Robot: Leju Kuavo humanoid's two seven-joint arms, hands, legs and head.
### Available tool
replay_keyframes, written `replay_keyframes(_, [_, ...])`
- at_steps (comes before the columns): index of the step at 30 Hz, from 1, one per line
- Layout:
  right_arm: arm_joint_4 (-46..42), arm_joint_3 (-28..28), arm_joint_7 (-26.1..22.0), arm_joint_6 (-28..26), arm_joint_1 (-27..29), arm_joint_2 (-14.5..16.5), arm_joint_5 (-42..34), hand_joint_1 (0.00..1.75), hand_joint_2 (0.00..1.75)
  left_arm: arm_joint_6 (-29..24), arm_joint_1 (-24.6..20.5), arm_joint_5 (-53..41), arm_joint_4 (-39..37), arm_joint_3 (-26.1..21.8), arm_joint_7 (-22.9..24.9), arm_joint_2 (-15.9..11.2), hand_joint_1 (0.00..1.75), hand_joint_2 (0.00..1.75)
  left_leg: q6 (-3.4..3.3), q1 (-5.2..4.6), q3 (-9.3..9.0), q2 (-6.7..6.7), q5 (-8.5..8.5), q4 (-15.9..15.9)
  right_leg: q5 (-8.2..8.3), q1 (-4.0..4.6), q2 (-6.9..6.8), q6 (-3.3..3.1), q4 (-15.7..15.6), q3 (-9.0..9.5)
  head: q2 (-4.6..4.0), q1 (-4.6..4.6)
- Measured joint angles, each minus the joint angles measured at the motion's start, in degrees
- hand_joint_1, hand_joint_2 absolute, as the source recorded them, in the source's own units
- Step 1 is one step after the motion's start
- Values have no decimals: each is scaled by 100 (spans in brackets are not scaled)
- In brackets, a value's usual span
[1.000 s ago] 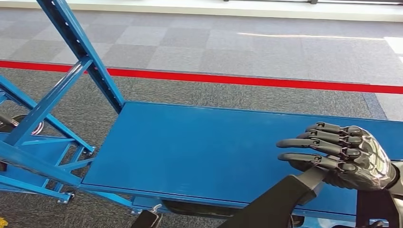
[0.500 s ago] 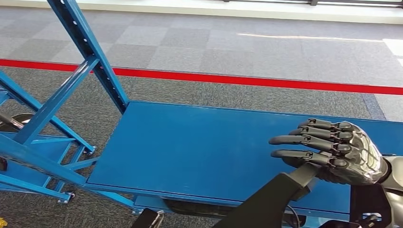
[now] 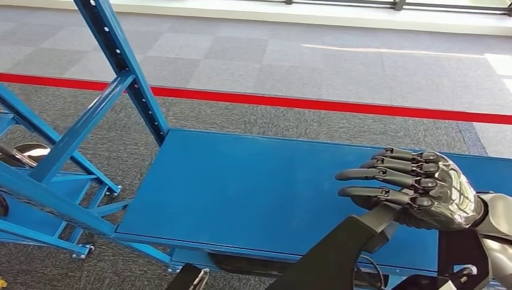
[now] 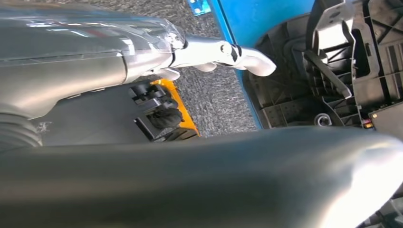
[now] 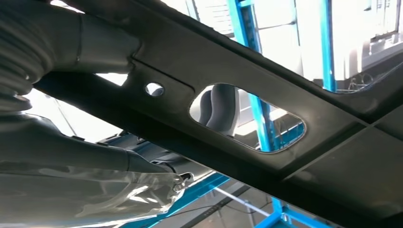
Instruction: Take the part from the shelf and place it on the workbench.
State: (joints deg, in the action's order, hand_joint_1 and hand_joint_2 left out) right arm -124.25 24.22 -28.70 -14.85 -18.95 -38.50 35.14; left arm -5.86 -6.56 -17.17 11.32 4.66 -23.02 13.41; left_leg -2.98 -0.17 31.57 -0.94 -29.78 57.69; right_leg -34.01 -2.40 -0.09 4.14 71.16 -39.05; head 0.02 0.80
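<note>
Right hand (image 3: 416, 193) over the shelf's (image 3: 253, 187) right end, near the front edge, fingers (image 3: 362, 174) stretched out over a long black plastic part (image 3: 338, 257), thumb under it, clamping it. Part slanting down past the shelf's front edge; up close, an oval cutout and a small round hole through the part (image 5: 266, 156). Left hand (image 4: 199, 52) low beside the shelf edge; grip cannot be told. No readable writing or labels anywhere. Red stripe (image 3: 302, 101) across grey carpet beyond.
</note>
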Motion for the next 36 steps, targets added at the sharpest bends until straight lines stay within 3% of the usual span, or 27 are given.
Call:
replay_keyframes(2, [14, 1, -1, -2, -10, 3, -1, 175, 175, 0, -7, -7, 0, -1, 8, -1, 0, 0, 84, 24, -5, -17, -63, 64, 361, -4, 9, 44, -754, 335, -1, -4])
replay_keyframes(4, [25, 1, -2, -6, -5, 6, -5, 175, 175, 1, -17, -13, 0, -2, 14, -5, 0, 0, 157, 16, 16, -27, -111, 122, 452, 10, 30, -29, -1130, 501, -1, -3])
replay_keyframes(8, [28, -4, -3, -12, -4, 5, -11, 175, 175, 1, -26, -16, 0, -2, 17, -9, 0, 0, 232, 29, 50, -16, -199, 221, 415, 35, 22, -249, -1122, 503, 0, 4])
replay_keyframes(10, [26, -10, -3, -18, -7, 5, -10, 175, 175, 2, -33, -15, 0, -2, 16, -10, 0, 0, 276, 35, 267, 12, -474, 699, 408, 36, -4, -317, -1127, 514, 0, 5])
replay_keyframes(12, [26, -12, -4, -28, -4, 7, -10, 175, 175, 2, -36, -15, 0, -3, 16, -10, 0, 0, 285, 34, 663, 29, -791, 1479, 397, 59, -26, -349, -1126, 518, 0, 5])
replay_keyframes(13, [26, -13, -7, -34, -2, 8, -11, 175, 175, 2, -36, -16, 0, -4, 16, -10, 0, 0, 271, 30, 807, 32, -841, 1737, 390, 77, -33, -361, -1126, 523, 0, 5])
replay_keyframes(14, [26, -13, -10, -39, 0, 9, -11, 175, 175, 2, -36, -16, 0, -4, 16, -10, 0, 0, 238, 21, 855, 33, -775, 1784, 382, 99, -37, -373, -1126, 534, 0, 5])
replay_keyframes(15, [26, -13, -15, -43, 2, 9, -12, 175, 175, 2, -36, -16, 0, -4, 16, -10, 0, 0, 187, 4, 790, 33, -606, 1596, 374, 125, -38, -385, -1126, 551, 0, 5])
replay_keyframes(17, [26, -21, -39, -51, 5, 11, -18, 175, 175, 1, -38, -20, 0, -5, 15, -15, 0, 0, 24, -62, 470, 38, -191, 846, 354, 169, -40, -408, -1130, 585, 0, 2])
replay_keyframes(18, [26, -26, -55, -57, 8, 14, -22, 175, 175, 1, -39, -24, 0, -5, 14, -19, 0, 0, -47, -98, 332, 42, -61, 525, 346, 180, -38, -410, -1130, 589, 0, 1])
replay_keyframes(20, [28, -33, -78, -71, 34, 21, -31, 175, 175, -2, -38, -29, 0, -7, 10, -26, 0, 0, -123, -153, 225, 48, -11, 248, 345, 170, -41, -384, -1136, 571, 0, -2])
replay_keyframes(22, [26, -47, -83, -79, 62, 24, -34, 175, 175, -5, -35, -32, 0, -8, 5, -20, 0, 0, -105, -140, 202, 45, 16, 162, 343, 161, -44, -331, -1142, 566, 0, 1])
replay_keyframes(24, [22, -81, -84, -87, 73, 22, -35, 175, 175, -7, -37, -37, 0, -9, 1, -12, 0, 0, -84, -82, 148, 46, 57, 60, 226, 167, -30, -289, -1003, 516, -1, -2])
replay_keyframes(27, [25, -115, -87, -96, 97, 23, -35, 175, 175, -7, -39, -46, 0, -9, -2, -8, 0, 0, -69, -35, 115, 53, 73, 11, -227, 132, -5, -228, -107, 83, 0, -4])
replay_keyframes(28, [26, -116, -88, -96, 107, 25, -34, 175, 175, -7, -37, -49, 0, -9, -2, -8, 0, 0, -63, -26, 114, 54, 68, 13, -304, 110, -6, -195, 170, -61, 0, -4])
replay_keyframes(29, [27, -116, -90, -96, 113, 26, -34, 175, 175, -7, -36, -55, 0, -9, -2, -8, 0, 0, -50, -12, 109, 54, 59, 17, -274, 89, -6, -154, 268, -121, 0, -4])
replay_keyframes(30, [28, -116, -91, -96, 114, 27, -34, 175, 175, -7, -35, -59, 0, -9, -2, -8, 0, 0, -27, 8, 97, 50, 45, 25, -134, 67, -8, -104, 139, -66, 0, -4])
replay_keyframes(32, [31, -116, -93, -96, 110, 31, -34, 175, 175, -8, -35, -66, 0, -9, -3, -10, 0, 0, 54, 56, 69, 39, -6, 63, 250, 26, -3, 1, -575, 275, 0, -4])
replay_keyframes(33, [34, -117, -95, -96, 107, 35, -34, 175, 175, -11, -35, -66, 0, -10, -4, -11, 0, 0, 103, 65, 68, 33, -36, 100, 373, 21, 13, 9, -898, 428, 0, -5])
replay_keyframes(34, [39, -118, -96, -95, 106, 39, -34, 175, 175, -13, -36, -67, 0, -11, -7, -13, 0, 0, 145, 64, 73, 28, -58, 127, 419, 22, 29, -20, -1086, 515, 0, -4])
replay_keyframes(36, [46, -118, -99, -94, 102, 46, -34, 175, 175, -16, -37, -67, 0, -14, -15, -15, 0, 0, 192, 49, 81, 22, -70, 149, 398, 47, 54, -146, -1131, 529, -1, -2])
